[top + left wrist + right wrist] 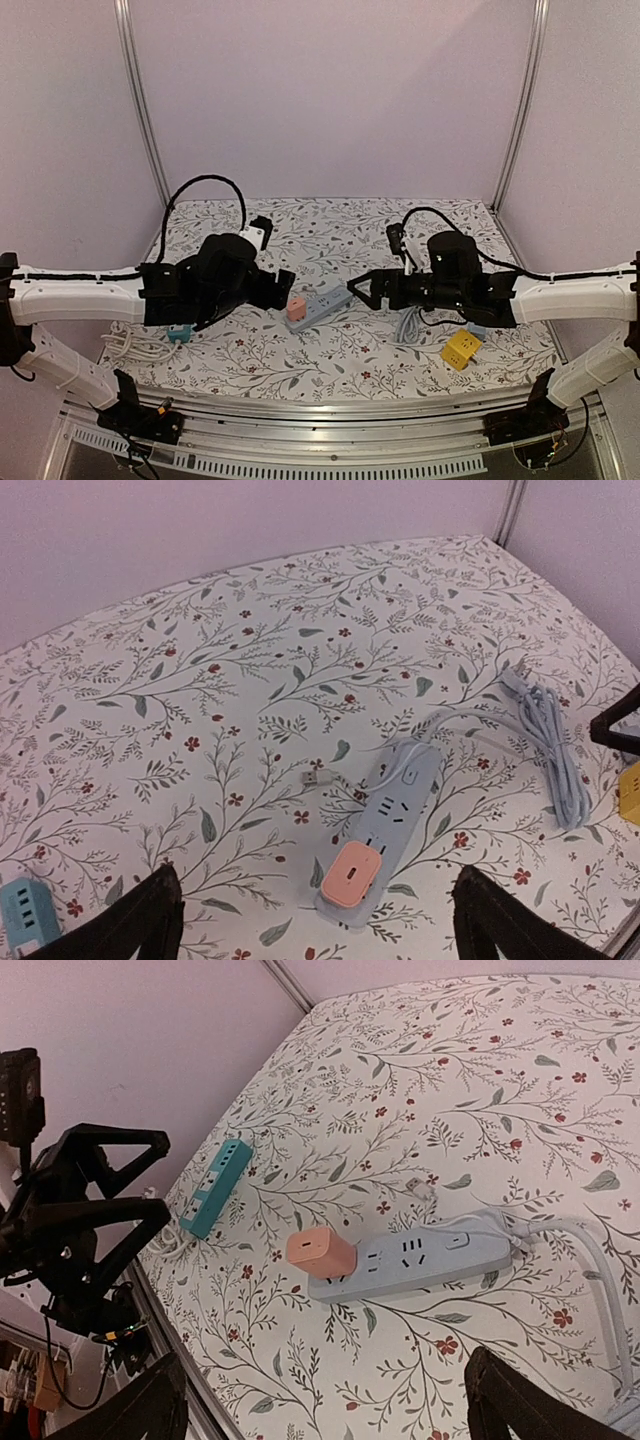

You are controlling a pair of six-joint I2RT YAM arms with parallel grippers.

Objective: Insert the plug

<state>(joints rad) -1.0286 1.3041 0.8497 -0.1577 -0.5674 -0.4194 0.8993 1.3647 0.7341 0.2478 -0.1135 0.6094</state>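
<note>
A salmon-pink plug stands on the end socket of the pale blue power strip, on the flowered table. Nothing holds it. My left gripper is open, its dark fingers spread wide to the left of the plug and higher than it. My right gripper is open too, back from the strip, with the plug ahead of it. From above, the plug and strip lie between the left gripper and the right gripper.
The strip's blue cable lies bundled to the right. A loose USB connector lies beside the strip. A teal strip and a white cable coil are at the left edge. A yellow block sits at the front right.
</note>
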